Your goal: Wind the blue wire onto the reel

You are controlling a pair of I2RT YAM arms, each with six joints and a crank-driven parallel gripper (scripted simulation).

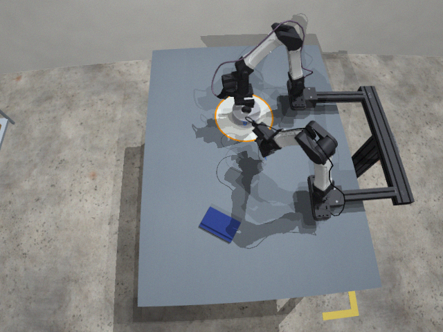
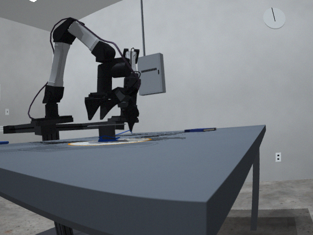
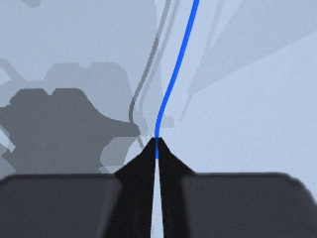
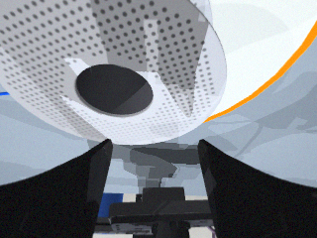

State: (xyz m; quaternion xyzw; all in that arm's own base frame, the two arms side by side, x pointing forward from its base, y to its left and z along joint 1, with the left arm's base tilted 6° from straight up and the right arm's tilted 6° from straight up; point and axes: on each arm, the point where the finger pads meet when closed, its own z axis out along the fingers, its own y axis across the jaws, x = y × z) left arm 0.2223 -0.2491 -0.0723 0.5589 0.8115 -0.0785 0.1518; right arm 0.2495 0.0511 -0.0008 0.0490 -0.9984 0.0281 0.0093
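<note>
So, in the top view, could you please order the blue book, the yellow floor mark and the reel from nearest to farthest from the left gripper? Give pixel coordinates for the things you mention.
1. Reel (image 1: pixel 253 116) (image 2: pixel 107 132) (image 4: pixel 59 40): up-left of the left gripper (image 1: pixel 264 155) (image 2: pixel 131 131) (image 3: pixel 157 141).
2. Blue book (image 1: pixel 219 223) (image 2: pixel 198 130): down-left.
3. Yellow floor mark (image 1: pixel 354 303): down-right, off the table.

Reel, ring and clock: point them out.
Reel (image 1: pixel 237 113) (image 2: pixel 106 132) (image 4: pixel 119 45): top and right wrist views, upper flange; exterior view, core.
Ring (image 1: pixel 215 115) (image 2: pixel 150 139) (image 4: pixel 254 95): top, exterior and right wrist views, orange line.
Clock (image 2: pixel 274 18): exterior view, face.
</note>
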